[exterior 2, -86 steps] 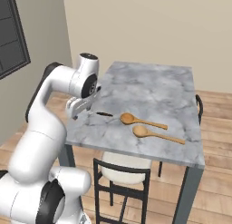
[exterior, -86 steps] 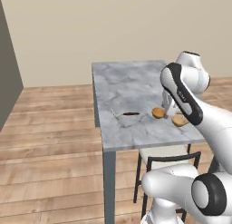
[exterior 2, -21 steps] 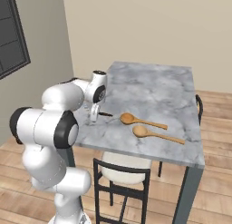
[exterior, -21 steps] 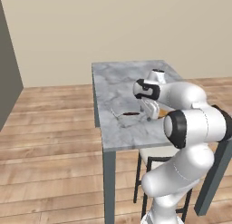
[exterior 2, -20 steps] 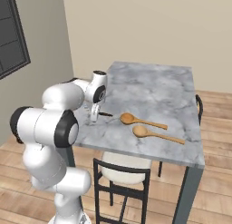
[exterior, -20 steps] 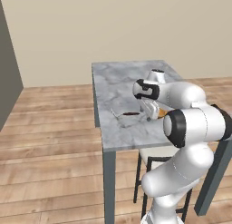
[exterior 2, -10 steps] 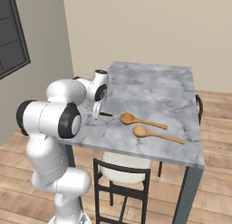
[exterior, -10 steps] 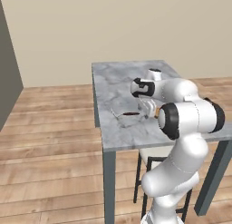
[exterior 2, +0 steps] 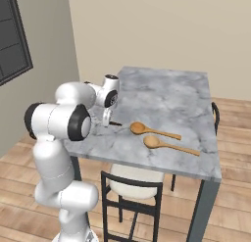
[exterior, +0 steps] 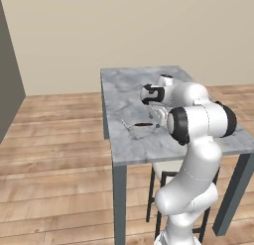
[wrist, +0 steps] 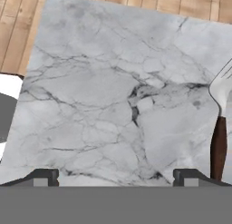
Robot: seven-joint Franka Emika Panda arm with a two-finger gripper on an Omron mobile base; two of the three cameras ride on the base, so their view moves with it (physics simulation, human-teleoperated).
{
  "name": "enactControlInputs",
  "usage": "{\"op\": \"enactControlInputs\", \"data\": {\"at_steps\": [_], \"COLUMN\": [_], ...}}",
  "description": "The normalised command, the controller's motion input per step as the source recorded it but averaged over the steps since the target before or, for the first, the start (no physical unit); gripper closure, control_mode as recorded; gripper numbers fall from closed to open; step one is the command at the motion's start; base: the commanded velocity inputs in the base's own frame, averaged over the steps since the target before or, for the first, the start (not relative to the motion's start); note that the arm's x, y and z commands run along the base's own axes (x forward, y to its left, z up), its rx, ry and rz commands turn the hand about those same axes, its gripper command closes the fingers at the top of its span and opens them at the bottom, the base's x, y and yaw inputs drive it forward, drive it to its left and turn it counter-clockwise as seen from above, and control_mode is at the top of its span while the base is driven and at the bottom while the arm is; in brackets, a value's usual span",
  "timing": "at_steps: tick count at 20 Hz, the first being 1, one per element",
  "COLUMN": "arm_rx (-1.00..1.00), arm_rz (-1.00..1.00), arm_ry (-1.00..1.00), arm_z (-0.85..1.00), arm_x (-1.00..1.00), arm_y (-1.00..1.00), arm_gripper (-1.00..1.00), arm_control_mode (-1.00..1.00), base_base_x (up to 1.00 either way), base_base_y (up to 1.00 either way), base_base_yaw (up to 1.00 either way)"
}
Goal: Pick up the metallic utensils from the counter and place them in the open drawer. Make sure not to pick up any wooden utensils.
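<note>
Hand view, jaws wide – fork (wrist: 220, 128) beside

Brown-handled metal utensil (wrist: 219, 128) flat on counter (wrist: 104, 96)

A counter (exterior: 129, 145) stands on a plank floor (exterior: 54, 154), its far end toward a wall (exterior: 124, 26). Near its left edge lies a thin utensil (exterior: 142, 124) — the arm's gripper (exterior: 158, 116) hangs just over it. Right of these, two wooden spoons (exterior 2: 156, 131) lie side by side, bowls toward the arm. A chair (exterior 2: 131, 187) sits tucked under the near edge — partly hidden.
</note>
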Motion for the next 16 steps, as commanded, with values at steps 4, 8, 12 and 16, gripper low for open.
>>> {"op": "enactControlInputs", "data": {"at_steps": [4, 8, 12, 16], "arm_rx": [0.00, 0.00, 0.00, 0.00], "arm_rz": [0.00, 0.00, 0.00, 0.00], "arm_ry": [0.00, 0.00, 0.00, 0.00], "arm_z": [-0.19, -0.19, -0.16, -0.14], "arm_x": [0.20, 0.24, 0.26, 0.24], "arm_y": [0.00, 0.00, 0.00, 0.00], "arm_gripper": [-1.00, -1.00, -1.00, -1.00], "arm_control_mode": [-1.00, -1.00, -1.00, -1.00], "base_base_x": [0.00, 0.00, 0.00, 0.00], "base_base_y": [0.00, 0.00, 0.00, 0.00], "base_base_yaw": [0.00, 0.00, 0.00, 0.00]}}
